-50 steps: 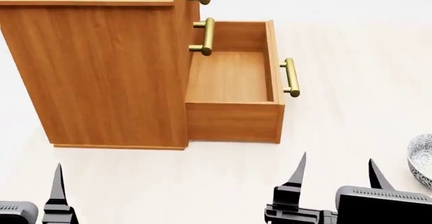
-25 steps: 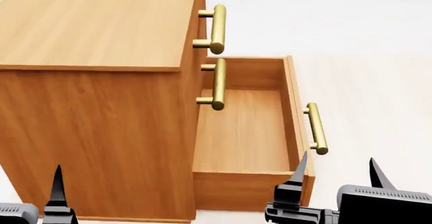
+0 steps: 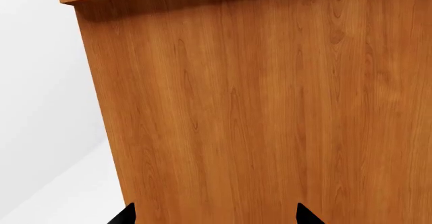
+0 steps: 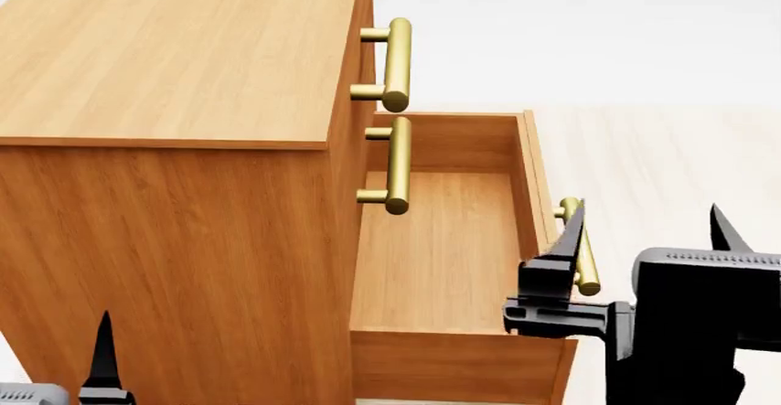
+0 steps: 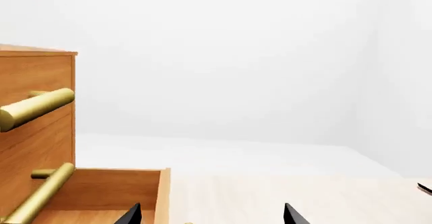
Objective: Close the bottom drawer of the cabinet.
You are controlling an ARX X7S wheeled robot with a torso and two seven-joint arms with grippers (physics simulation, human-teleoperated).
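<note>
The cabinet [image 4: 171, 58] fills the left of the head view. Its bottom drawer [image 4: 445, 250] stands pulled out, empty inside. The drawer's brass handle [image 4: 586, 268] is partly hidden behind my right gripper's left finger. My right gripper [image 4: 647, 231] is open and empty, level with the drawer's front at the handle. In the right wrist view the open gripper [image 5: 210, 216] straddles the drawer's front panel [image 5: 162, 193]. My left gripper [image 3: 216, 216] is open and empty, close to the cabinet's side wall [image 3: 270, 107]. One of its fingers [image 4: 104, 350] shows low left in the head view.
The top drawer handle [image 4: 397, 62] and the middle drawer handle [image 4: 397, 163] jut out above the open drawer; both upper drawers are shut. Pale floor [image 4: 683, 149] lies beyond the drawer front. A white wall [image 5: 236, 57] stands behind.
My right gripper has risen and moved forward, from low in the head view to beside the bottom drawer's handle. The cabinet looms closer in the head view. The left gripper has hardly moved.
</note>
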